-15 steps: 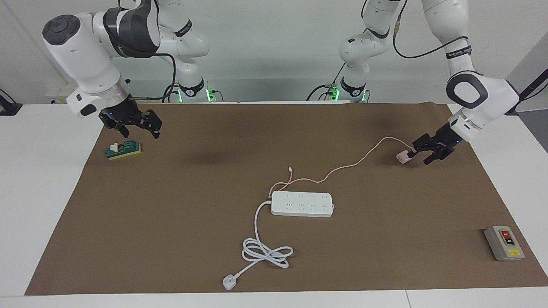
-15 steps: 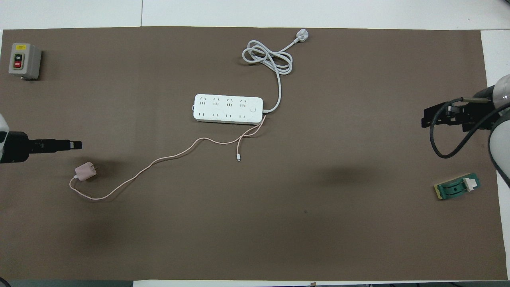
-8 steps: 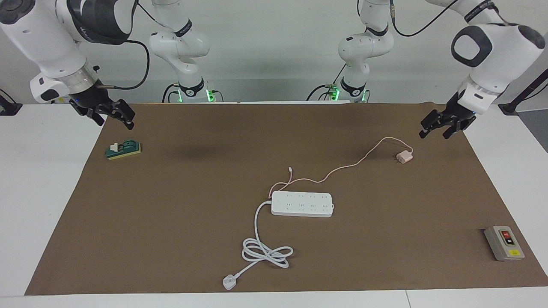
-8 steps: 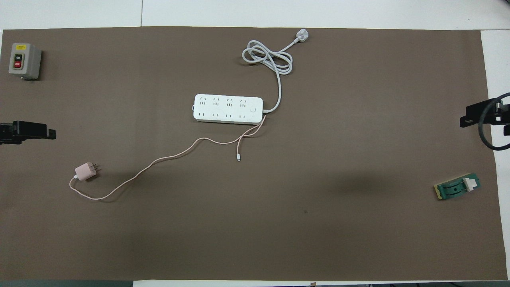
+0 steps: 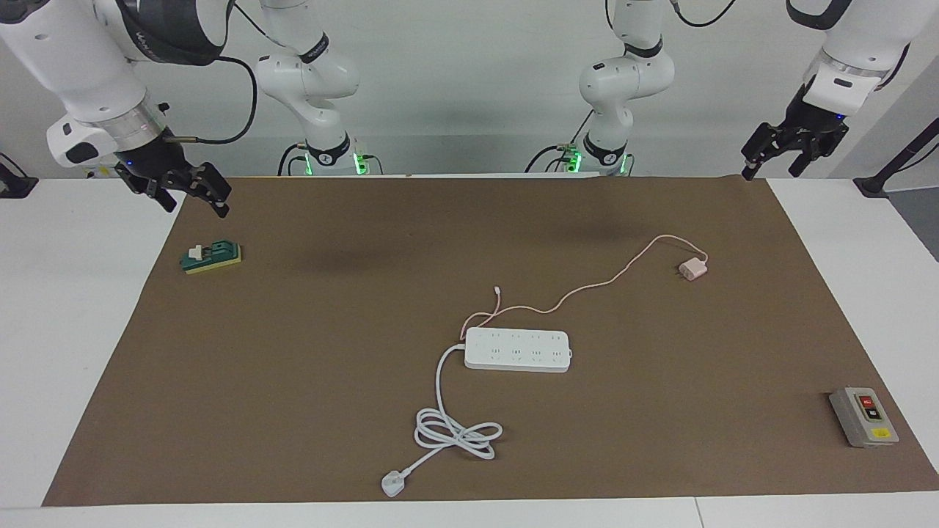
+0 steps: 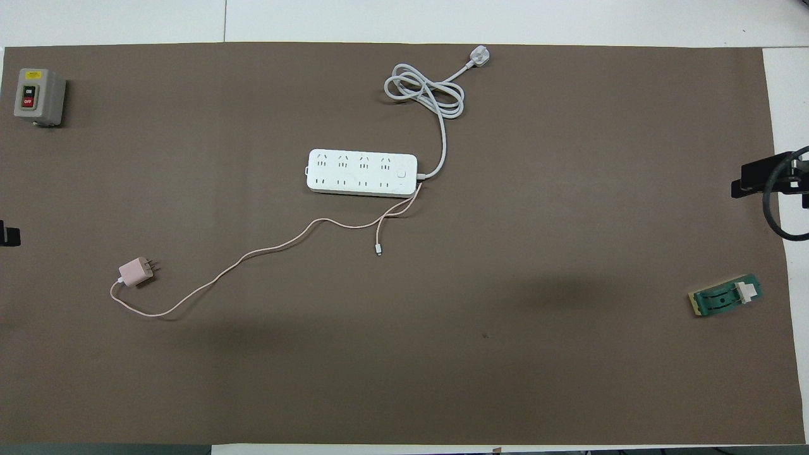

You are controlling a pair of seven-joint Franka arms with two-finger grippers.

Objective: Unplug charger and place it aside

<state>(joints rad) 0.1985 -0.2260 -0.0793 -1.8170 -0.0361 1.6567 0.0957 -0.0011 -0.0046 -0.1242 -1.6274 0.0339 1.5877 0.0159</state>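
Jaws of the left gripper [image 5: 782,153] are spread wide and nothing is held between them; the gripper is raised over the middle of the brown mat's edge at the left arm's end of the counter [image 5: 59,330]. Jaws of the right gripper [image 5: 185,192] are likewise parted and empty — it is hung above the mat's edge at the right arm's end, over a spot close to the green switch block [image 5: 212,257].

With the power strip [image 6: 362,172] at the mat's middle taken as the landmark, the charger [image 6: 136,272] is found unplugged, lying on the mat well apart from the strip, toward the left arm's end and nearer to the robots, its prongs pointed toward the strip. Its thin pink cable [image 6: 253,254] is trailed back to the strip's end. The strip's white cord [image 6: 423,95] is coiled farther from the robots than the strip, ending in a white plug [image 6: 478,57]. A grey switch box [image 6: 38,97] is set farther out than the strip, at the left arm's end.
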